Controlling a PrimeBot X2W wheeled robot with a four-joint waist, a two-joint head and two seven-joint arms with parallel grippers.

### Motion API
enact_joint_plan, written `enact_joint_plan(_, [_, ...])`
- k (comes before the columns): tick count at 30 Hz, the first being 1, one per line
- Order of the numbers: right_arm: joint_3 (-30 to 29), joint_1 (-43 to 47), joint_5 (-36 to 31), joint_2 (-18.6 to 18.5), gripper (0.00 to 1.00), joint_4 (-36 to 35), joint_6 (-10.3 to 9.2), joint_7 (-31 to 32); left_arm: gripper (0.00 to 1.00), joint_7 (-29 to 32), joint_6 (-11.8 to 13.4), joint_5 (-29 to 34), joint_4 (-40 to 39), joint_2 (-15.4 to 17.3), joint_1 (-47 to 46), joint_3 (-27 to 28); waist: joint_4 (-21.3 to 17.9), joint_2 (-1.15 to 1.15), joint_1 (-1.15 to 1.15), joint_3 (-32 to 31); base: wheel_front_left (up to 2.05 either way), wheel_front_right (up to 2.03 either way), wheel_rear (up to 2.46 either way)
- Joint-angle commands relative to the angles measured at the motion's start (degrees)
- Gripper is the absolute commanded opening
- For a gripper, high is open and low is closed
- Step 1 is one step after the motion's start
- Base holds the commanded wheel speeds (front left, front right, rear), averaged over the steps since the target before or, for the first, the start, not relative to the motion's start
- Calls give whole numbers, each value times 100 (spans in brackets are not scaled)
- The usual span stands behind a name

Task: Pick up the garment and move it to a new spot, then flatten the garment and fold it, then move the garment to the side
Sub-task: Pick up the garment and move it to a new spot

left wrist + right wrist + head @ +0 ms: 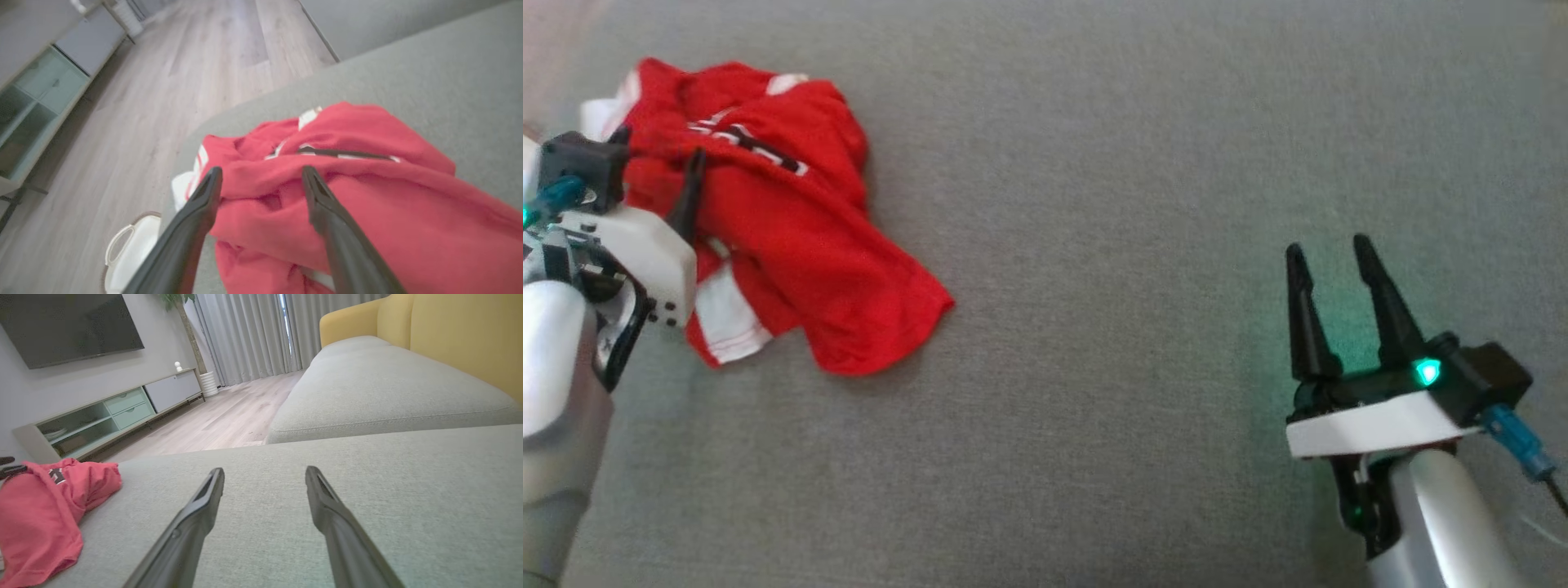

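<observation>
The garment (792,237) is a red shirt with white trim, lying crumpled at the far left of a grey sofa cushion (1111,204). My left gripper (658,151) hovers over the garment's left part, jaws open. In the left wrist view its two fingers straddle a raised red fold (261,169) of the garment (388,212); whether they touch the cloth I cannot tell. My right gripper (1329,247) stands open over bare cushion at the lower right, far from the garment. In the right wrist view, the right gripper (265,469) holds nothing and the garment (36,514) lies at the left.
The cushion's edge (192,134) runs close behind the garment, with wooden floor (184,81) beyond. A white basket (126,253) stands on the floor below that edge. A second grey cushion (367,392) and a yellow sofa back (461,339) lie ahead of my right gripper.
</observation>
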Motion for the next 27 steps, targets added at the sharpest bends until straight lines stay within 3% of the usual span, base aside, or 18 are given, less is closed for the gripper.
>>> enact_joint_plan(1, [100,-200,-63,-31,100,-250,-4,-60,100,148,12,-254,69,562,-459,-206,-231,0,-2,352,0,0,0])
enact_joint_plan(10, [44,-304,-77,-31,100,-312,-4,-60,100,448,11,-1407,571,1115,-932,-1490,-405,0,-2,613,0,0,0])
enact_joint_plan(11, [34,-307,-75,-31,100,-312,-4,-60,34,413,11,-1503,604,1141,-973,-1592,-413,0,-2,618,0,0,0])
enact_joint_plan(12, [30,-307,-73,-31,100,-312,-4,-60,0,352,11,-1585,616,1166,-1012,-1701,-420,0,-2,618,0,0,0])
enact_joint_plan(19, [39,-319,-25,-31,100,-246,-4,-60,0,-798,12,-1795,786,1178,-1497,-1793,-433,0,-2,429,0,0,0])
enact_joint_plan(23, [82,-282,48,-31,100,-189,-4,-60,0,-1552,152,-1684,704,1167,-1799,-1637,-460,0,-2,182,0,0,0])
enact_joint_plan(27, [149,-200,166,-31,100,-133,-4,-60,0,-1907,315,-1572,352,1169,-1956,-1588,-521,0,-2,-114,0,0,0])
